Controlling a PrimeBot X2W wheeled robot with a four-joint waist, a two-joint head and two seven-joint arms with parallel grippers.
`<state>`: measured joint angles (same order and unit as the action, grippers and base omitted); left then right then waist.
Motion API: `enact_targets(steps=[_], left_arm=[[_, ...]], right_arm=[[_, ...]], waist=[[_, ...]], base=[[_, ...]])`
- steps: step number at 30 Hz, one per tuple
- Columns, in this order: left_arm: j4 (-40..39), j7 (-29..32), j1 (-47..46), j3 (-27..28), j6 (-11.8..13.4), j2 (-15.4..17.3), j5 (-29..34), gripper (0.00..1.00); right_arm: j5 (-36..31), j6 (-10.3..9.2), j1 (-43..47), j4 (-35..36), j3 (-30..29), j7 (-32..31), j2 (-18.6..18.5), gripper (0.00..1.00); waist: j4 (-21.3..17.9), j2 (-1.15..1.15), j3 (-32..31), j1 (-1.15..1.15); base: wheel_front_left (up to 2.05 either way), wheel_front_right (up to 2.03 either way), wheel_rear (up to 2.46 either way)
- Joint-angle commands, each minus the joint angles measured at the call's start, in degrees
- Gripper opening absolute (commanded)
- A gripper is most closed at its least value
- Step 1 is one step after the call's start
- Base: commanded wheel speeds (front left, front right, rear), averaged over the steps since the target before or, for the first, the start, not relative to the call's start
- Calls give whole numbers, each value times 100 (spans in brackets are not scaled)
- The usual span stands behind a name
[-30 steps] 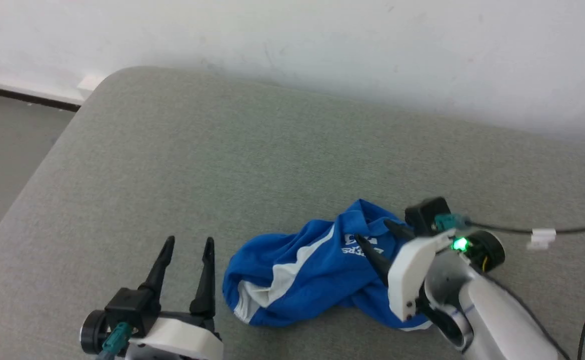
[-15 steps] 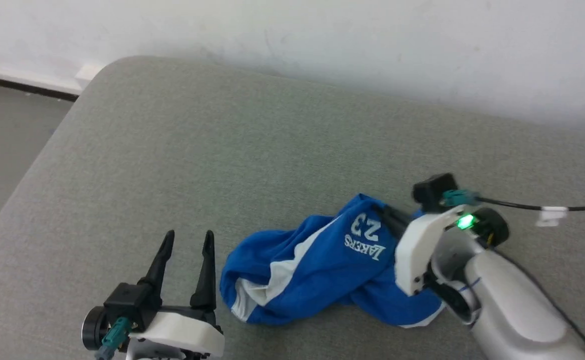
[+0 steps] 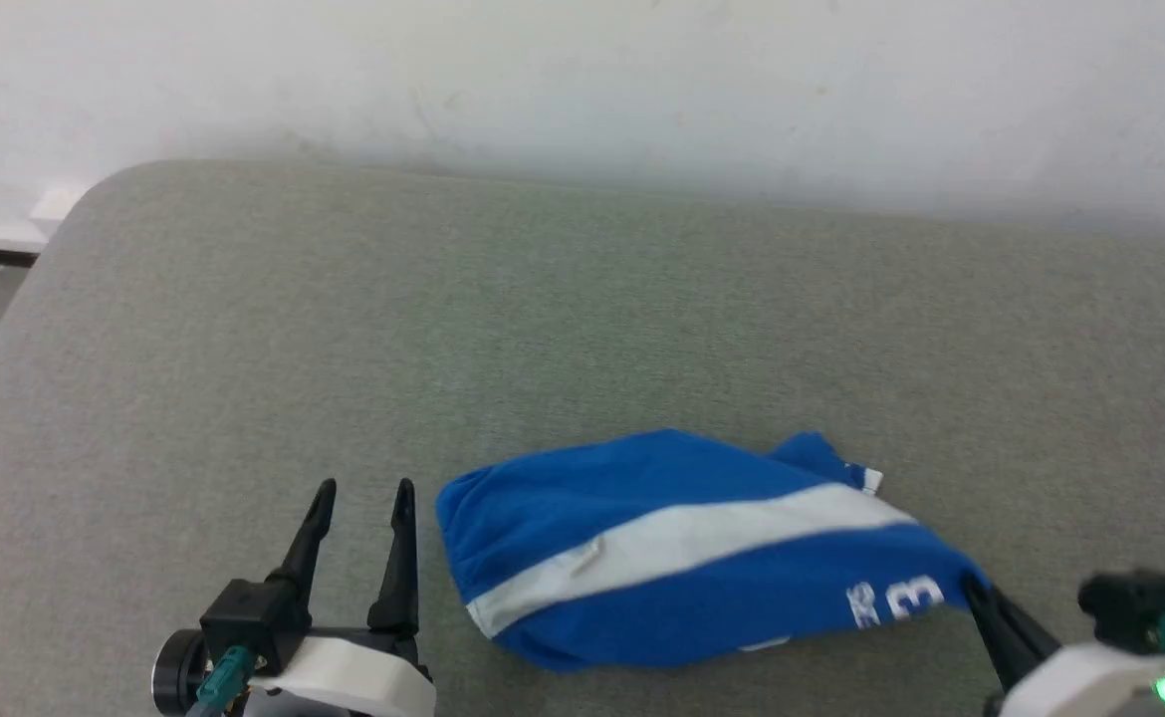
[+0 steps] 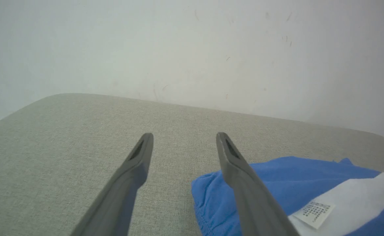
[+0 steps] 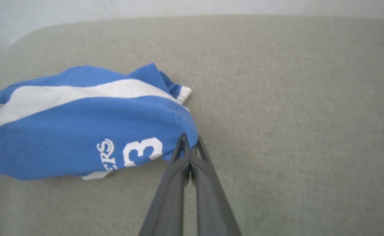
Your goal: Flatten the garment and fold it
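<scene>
At the left, the left gripper (image 3: 365, 490) hovers with its fingers spread, holding nothing, above the grey cushion (image 3: 543, 299). Just right of it lie the shorts (image 3: 642, 488), bunched into a long blue bundle with a broad white stripe (image 3: 712, 536), a small white tag (image 4: 312, 213) and white print (image 3: 896, 602). At the right, the right gripper (image 3: 973, 590) is pinched closed on their near right corner.

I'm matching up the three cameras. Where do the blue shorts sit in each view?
Head view: blue shorts lower centre, reaching toward the lower right.
Left wrist view: lower right corner.
Right wrist view: left half, ending near the middle.
Shared landmark: the white stripe along the shorts, seen in all three.
</scene>
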<state>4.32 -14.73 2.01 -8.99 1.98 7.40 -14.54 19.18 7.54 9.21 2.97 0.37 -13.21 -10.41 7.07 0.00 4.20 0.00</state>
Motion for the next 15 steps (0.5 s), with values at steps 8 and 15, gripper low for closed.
enact_targets(steps=[8, 15], left_arm=[[101, -27, 7, -1, -86, 7, 45, 100], [163, -27, 26, 37, -77, 17, 37, 100]], right_arm=[[-368, -5, 1175, 297, -641, -597, 479, 0], [-451, -5, 1340, 355, -590, -486, 643, 100]], waist=[[-282, 0, -32, 0], [-314, 0, -48, 0]], base=[[0, 0, 0], [0, 0, 0]])
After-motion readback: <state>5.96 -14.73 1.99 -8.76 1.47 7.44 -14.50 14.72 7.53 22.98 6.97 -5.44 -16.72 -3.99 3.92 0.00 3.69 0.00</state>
